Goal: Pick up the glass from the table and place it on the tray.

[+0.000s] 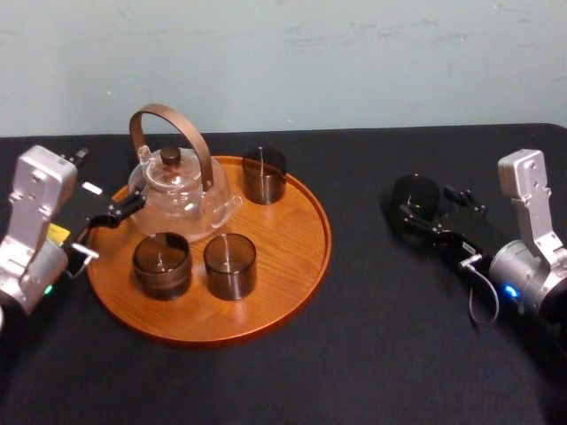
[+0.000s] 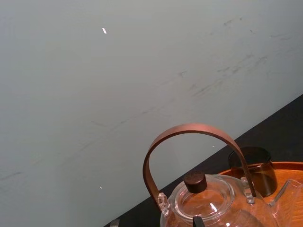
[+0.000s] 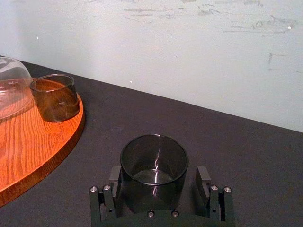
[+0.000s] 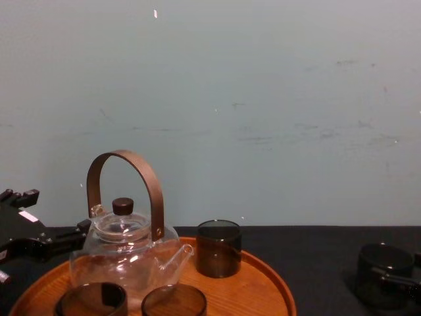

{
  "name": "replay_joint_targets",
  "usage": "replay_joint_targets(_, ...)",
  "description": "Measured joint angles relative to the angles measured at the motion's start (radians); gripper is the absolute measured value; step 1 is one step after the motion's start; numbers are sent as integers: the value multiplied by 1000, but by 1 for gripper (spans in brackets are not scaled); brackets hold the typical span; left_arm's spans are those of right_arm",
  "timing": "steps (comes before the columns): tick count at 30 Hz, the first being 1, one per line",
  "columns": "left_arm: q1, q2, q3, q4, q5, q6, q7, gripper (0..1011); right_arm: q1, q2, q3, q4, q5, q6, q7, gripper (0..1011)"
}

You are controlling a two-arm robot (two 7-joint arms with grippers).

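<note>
Right gripper (image 3: 159, 174) is spread wide and set low, one finger on each side of the glass (image 3: 154, 161). I think there's still a slight gap, so not clamped. The glass stands upright on the table (image 1: 399, 336), well right of the tray (image 1: 301, 257). The tray's right side is bare, probably the drop spot. Left gripper (image 1: 111, 221) is parked by the tray's left rim.

A bare stretch of table (image 1: 372, 292) lay open to the right of the tray (image 1: 301, 232), whose right edge was clear wood. The teapot (image 1: 182, 190) with its tall handle, the rear glass (image 1: 265, 174) and two front glasses (image 1: 161, 264) (image 1: 230, 265) filled the tray's left and middle, and the left tool (image 1: 113, 223) crowded its left rim.
</note>
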Motion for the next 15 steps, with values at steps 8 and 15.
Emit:
replay_joint_targets(8, 0, 0, 0, 0, 0, 0, 0, 1001, 19, -6, -6, 28, -1, -11, 9, 1002)
replay_joint_targets(15, 0, 0, 0, 0, 0, 0, 0, 1001, 46, -14, -10, 66, 4, -27, 25, 1002)
